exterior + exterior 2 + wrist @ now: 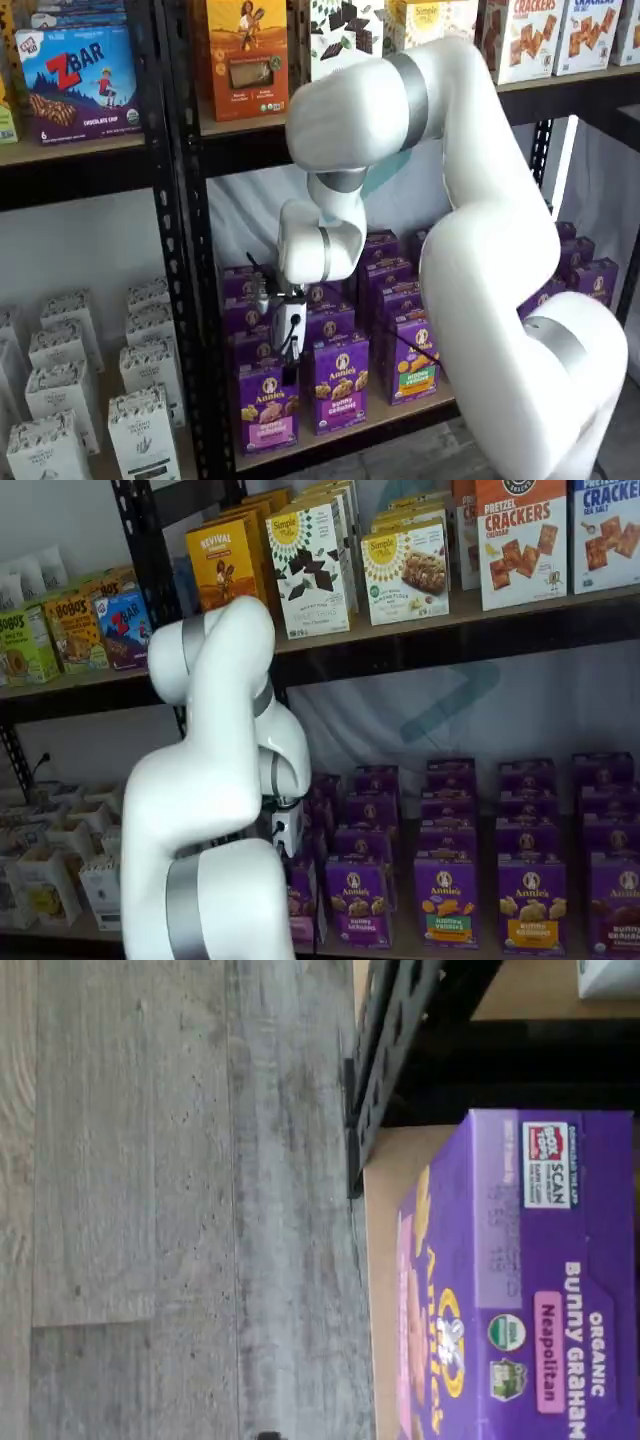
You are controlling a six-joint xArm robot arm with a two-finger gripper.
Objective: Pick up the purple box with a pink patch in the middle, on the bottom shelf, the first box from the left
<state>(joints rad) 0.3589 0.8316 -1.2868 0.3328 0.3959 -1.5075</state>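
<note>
We see purple box [265, 402] upright at front left corner of bottom shelf [350, 428], pink patch low on front. Pincer [287, 372] hangs just above it, white body, black fingers. We cannot tell if pincer wide or narrow. At least five purple boxes in front row here. Wrist view shows box top [540, 1280], shelf post [385, 1060], gray floor [150, 1200].

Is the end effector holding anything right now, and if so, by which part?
No, nothing. In a shelf view the end effector hangs right over the purple box on the bottom shelf, its fingers dark and indistinct; no closed grip shows, and the box stands unlifted.
</note>
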